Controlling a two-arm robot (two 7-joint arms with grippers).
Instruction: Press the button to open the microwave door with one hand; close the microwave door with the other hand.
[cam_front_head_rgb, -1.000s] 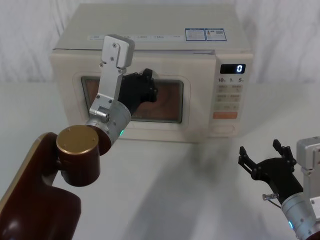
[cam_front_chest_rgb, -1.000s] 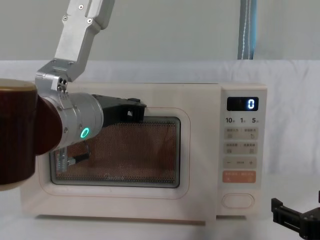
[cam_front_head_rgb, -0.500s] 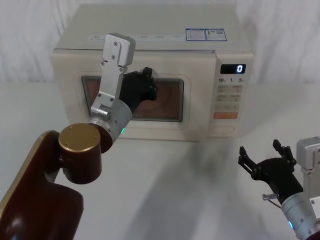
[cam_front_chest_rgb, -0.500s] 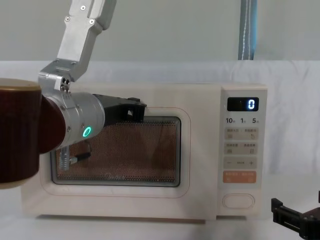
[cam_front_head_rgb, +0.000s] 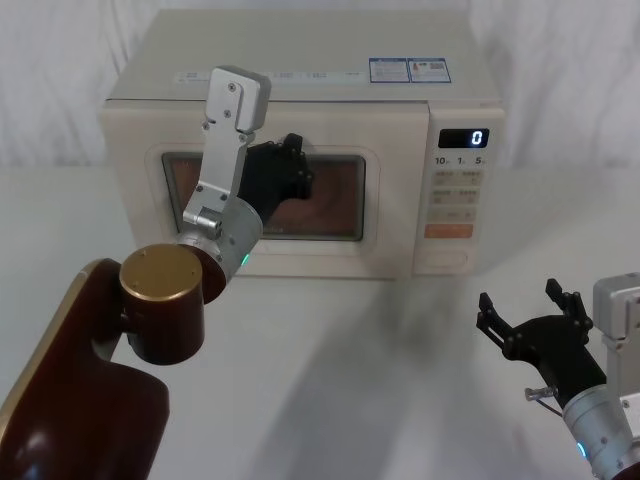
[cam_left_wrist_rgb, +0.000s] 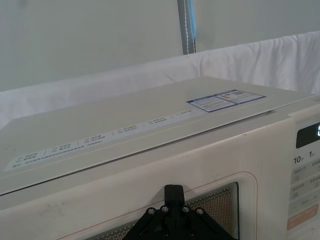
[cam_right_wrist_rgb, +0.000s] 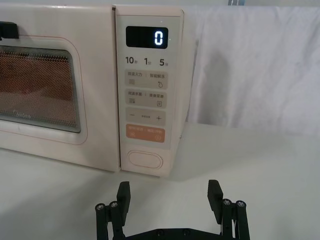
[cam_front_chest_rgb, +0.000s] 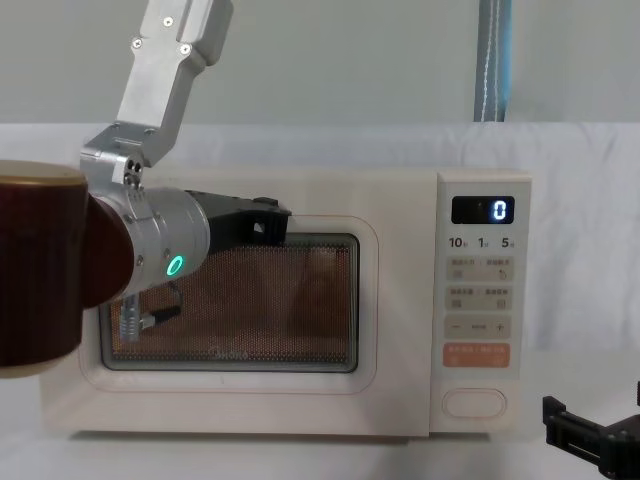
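Cream door (cam_front_head_rgb: 265, 205) looks flush with the microwave (cam_front_head_rgb: 300, 150), since the left gripper (cam_front_head_rgb: 285, 170) presses against its window; can't tell its finger state. Right gripper (cam_front_head_rgb: 530, 320) waits spread wide below the button (cam_right_wrist_rgb: 145, 160).

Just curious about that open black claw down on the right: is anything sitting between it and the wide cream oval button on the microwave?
Nothing visible: bare white table separates the right gripper from the button.
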